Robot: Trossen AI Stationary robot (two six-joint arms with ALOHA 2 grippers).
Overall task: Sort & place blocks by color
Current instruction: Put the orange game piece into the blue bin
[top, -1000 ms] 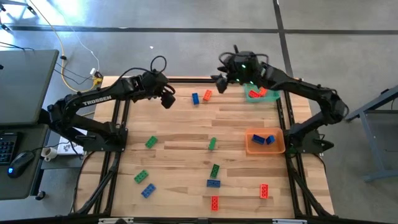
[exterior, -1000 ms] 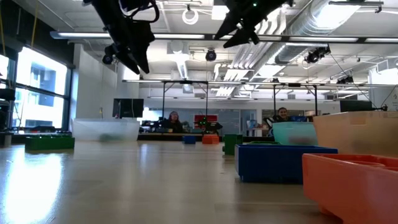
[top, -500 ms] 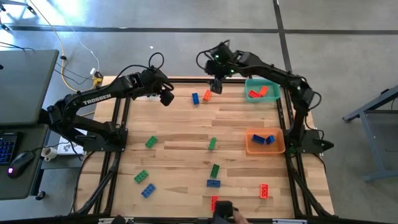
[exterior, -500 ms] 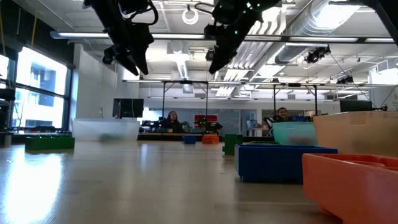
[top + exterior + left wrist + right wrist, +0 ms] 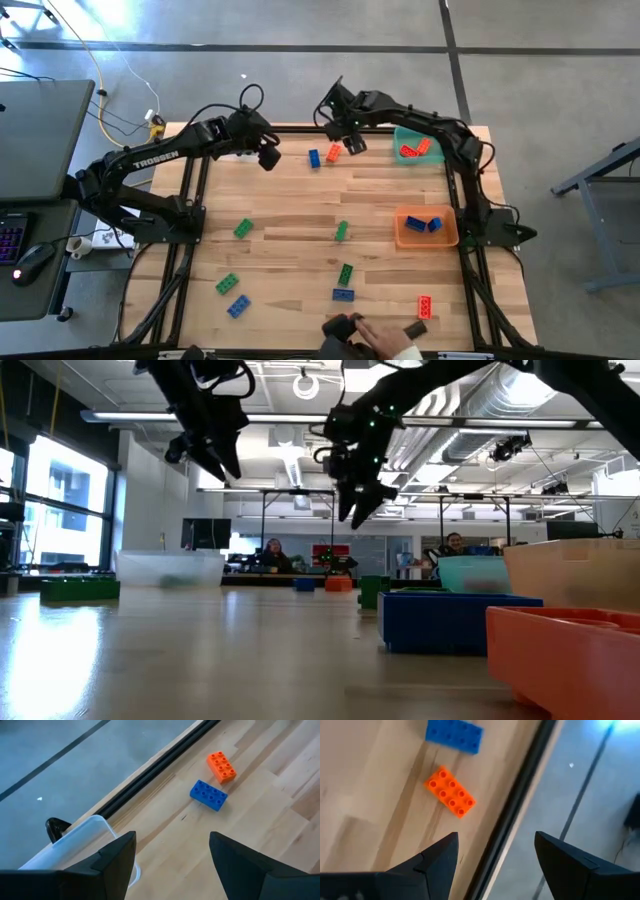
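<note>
**Right arm lowers toward the red brick at the far edge**

A second ago our right gripper (image 5: 352,140) was hanging beside the teal tray (image 5: 436,138), which already holds red bricks. It has since come down at the far edge of the table (image 5: 290,215) and now hovers just above the red brick (image 5: 333,153) that lies beside a blue brick (image 5: 314,158). In the right wrist view the fingers stand wide apart with nothing between them, and the red brick (image 5: 450,791) lies ahead of them, off toward one finger rather than centred in the gap. We read this as the approach for the next pick: the arm has lowered toward another red piece and has not yet come down on it.

Our left gripper (image 5: 267,157) has stayed where it was, raised near the far left edge, its fingers open and empty; its wrist view looks past the clear tray (image 5: 85,840) toward the same two bricks.

A person's hand (image 5: 365,335) has come in at the near edge of the table, where a red brick lay half a second ago; we can no longer see that brick.

The orange tray (image 5: 428,240) holds blue bricks. Green, blue and red bricks remain loose across the table, so we judge the sorting well short of finished.
</note>
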